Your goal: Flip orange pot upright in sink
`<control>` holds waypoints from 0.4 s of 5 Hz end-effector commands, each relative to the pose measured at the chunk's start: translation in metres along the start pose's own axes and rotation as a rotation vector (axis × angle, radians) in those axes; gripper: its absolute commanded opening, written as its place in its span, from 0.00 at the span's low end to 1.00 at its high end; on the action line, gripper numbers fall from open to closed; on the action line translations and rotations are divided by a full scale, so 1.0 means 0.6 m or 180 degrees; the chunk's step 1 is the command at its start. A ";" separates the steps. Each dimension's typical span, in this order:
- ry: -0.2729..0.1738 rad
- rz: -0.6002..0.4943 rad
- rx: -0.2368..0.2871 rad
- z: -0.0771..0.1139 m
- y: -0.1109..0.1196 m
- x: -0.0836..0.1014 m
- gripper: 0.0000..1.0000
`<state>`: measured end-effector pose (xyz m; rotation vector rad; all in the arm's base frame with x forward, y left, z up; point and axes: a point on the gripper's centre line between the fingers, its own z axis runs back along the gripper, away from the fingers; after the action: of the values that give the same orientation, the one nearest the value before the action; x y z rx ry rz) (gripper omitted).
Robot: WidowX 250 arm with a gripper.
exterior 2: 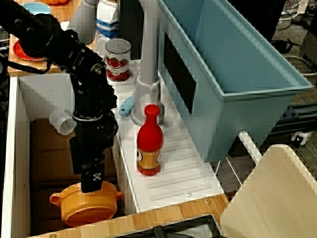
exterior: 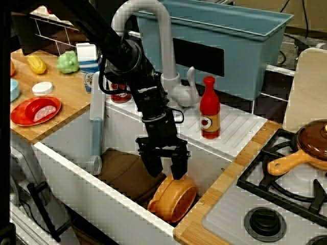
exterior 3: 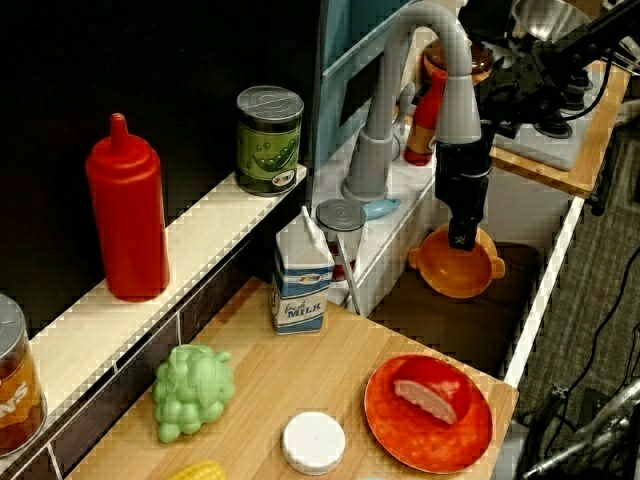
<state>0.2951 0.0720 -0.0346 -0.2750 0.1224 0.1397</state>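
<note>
Wooden table (exterior: 61,115) at the left carries a red plate (exterior: 34,111), a white lid (exterior: 42,88), a yellow corn cob (exterior: 36,64), green grapes (exterior: 68,62) and a milk carton (exterior: 88,65). Right of it lies the sink (exterior: 76,166), a clear cup (exterior: 93,164) on its side against the left wall. Over the sink's right end the black gripper (exterior: 164,170) points down, its jaws partly open; one finger touches the rim of the orange pot (exterior: 173,198), but a firm hold cannot be told. The orange pot rests tilted in the sink's right corner. Further right stand a red bottle (exterior: 209,108) on the drainboard and a brown-lidded pan (exterior: 311,143) on the stove (exterior: 286,199).
</note>
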 end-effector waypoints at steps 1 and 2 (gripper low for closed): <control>0.0000 0.0000 0.0000 0.000 0.000 0.000 1.00; 0.0036 -0.0029 0.0000 -0.010 0.000 -0.011 1.00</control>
<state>0.2835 0.0681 -0.0481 -0.2844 0.1598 0.1373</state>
